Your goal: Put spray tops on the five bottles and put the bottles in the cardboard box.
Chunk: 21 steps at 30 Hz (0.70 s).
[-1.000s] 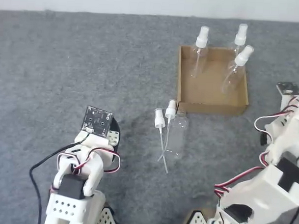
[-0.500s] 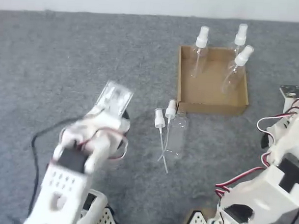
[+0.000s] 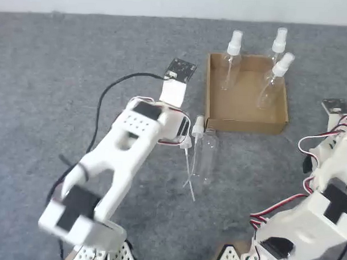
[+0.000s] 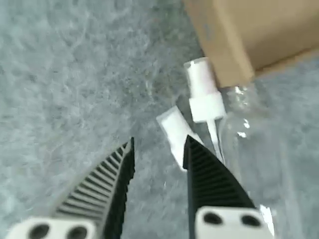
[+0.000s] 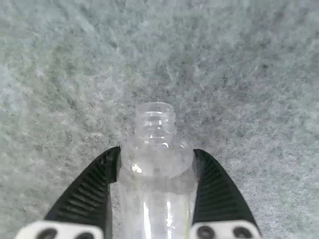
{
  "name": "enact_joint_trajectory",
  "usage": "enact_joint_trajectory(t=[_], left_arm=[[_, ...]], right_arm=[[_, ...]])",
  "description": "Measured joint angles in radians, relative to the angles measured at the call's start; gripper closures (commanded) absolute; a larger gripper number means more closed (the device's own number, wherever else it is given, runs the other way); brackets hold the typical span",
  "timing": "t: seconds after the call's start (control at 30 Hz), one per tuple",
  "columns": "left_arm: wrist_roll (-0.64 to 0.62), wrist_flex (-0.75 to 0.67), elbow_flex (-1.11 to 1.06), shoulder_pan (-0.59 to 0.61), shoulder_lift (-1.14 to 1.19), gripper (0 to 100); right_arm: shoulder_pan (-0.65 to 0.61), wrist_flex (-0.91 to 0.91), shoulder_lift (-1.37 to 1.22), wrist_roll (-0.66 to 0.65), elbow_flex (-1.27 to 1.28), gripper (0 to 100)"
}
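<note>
Grey carpet covers the bench point(image 3: 61, 75). From 7 o'clock the left arm point(image 3: 121, 156) stretches toward the middle. Its left fingers point(image 4: 112, 184) are spread, and a loose spray top point(image 4: 174, 132) lies on the carpet by their tips; whether they touch it cannot be judged. At 3 o'clock of that top a clear uncapped bottle point(image 3: 205, 157) lies on its side, its head pointing to 12 o'clock, just beside the cardboard box point(image 3: 245, 124). The box sits at 1 o'clock of the bench and holds three capped bottles point(image 3: 230, 66), heads above the rim. At 4 o'clock the right arm point(image 3: 325, 192) is folded back; its right fingers point(image 5: 89, 189) pinch an uncapped bottle point(image 5: 155, 164) just below the neck.
</note>
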<state>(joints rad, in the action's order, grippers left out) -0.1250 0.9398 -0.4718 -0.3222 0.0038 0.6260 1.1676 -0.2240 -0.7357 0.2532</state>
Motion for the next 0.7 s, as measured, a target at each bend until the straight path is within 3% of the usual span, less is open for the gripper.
enact_joint_trajectory(t=[0.17, 0.47, 0.7], left_arm=[[-0.063, -0.015, 0.098, -0.006, 0.187, 84], [-0.071, -0.015, 0.144, -0.006, 0.308, 85], [-0.077, 0.018, 0.147, -0.009, 0.325, 99]], right_arm=[[0.000, 0.000, 0.000, -0.006, 0.000, 96.7], [0.000, 0.000, 0.000, -0.006, 0.000, 96.7], [0.000, 0.000, 0.000, -0.006, 0.000, 96.7]])
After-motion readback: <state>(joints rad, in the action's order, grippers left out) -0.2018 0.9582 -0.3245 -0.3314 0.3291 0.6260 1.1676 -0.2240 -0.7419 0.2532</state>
